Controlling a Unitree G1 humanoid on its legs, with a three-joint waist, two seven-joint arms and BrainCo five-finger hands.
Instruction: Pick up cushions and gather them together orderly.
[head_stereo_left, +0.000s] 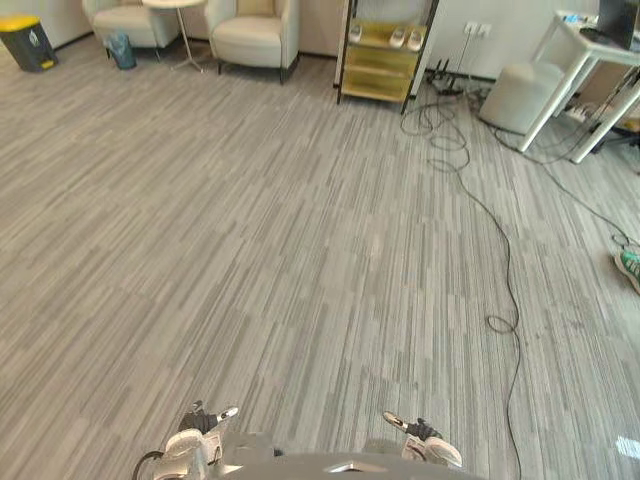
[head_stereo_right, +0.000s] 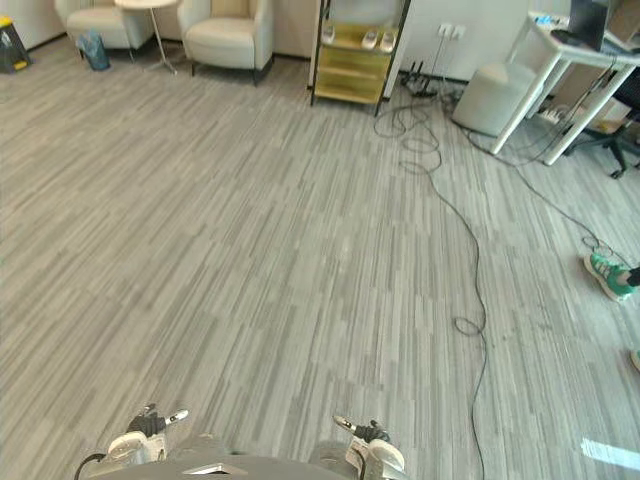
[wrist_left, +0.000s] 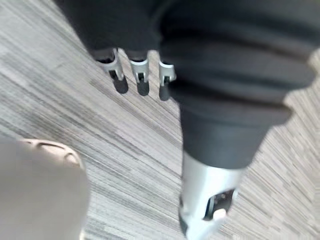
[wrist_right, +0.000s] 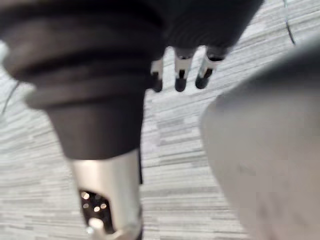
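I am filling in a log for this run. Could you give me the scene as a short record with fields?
left hand: low, fingers straight, empty
right hand: low, fingers straight, empty
cushions: in neither hand
floor: grey striped carpet
far side: cream armchair, second armchair, round table, yellow shelf with shoes
right side: white desk, grey stool
person: a green shoe at the right edge

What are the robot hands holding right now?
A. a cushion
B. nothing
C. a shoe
B: the left robot hand and the right robot hand both hang with straight fingers, with bare grey floor beyond them.
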